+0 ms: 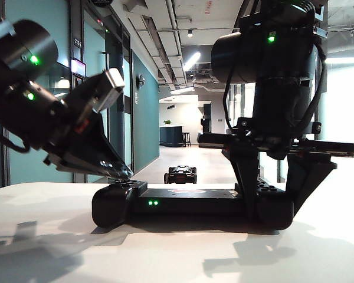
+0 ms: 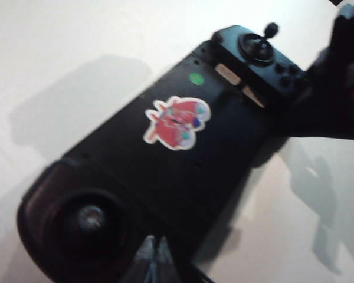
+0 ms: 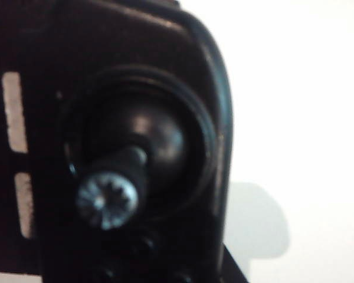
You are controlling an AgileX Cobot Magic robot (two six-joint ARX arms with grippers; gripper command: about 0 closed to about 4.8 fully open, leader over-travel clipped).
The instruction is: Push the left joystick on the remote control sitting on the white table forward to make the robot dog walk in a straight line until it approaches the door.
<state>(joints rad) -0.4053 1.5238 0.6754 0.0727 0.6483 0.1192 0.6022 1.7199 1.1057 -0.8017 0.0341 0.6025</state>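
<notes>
We note the remote [image 1: 189, 203] on the table [image 1: 165, 253], bare surface all round, and the dog [image 1: 180, 174] on the floor beyond. Left gripper [image 2: 154, 256], fingertips together, empty, hangs over the joystick [image 2: 89, 218] end. Right gripper [image 1: 277, 183] straddles the remote's other end, jaws parted on its body.

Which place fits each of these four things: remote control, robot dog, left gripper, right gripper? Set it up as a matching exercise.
Things:
1. remote control
2. robot dog
3. left gripper
4. right gripper

Places:
A. down around the controller's right end
B. on the corridor floor beyond the table
C. flat on the white table
D. tilted down over the controller's left end, jaws together

Pairs: 1-C, 2-B, 3-D, 4-A
</notes>
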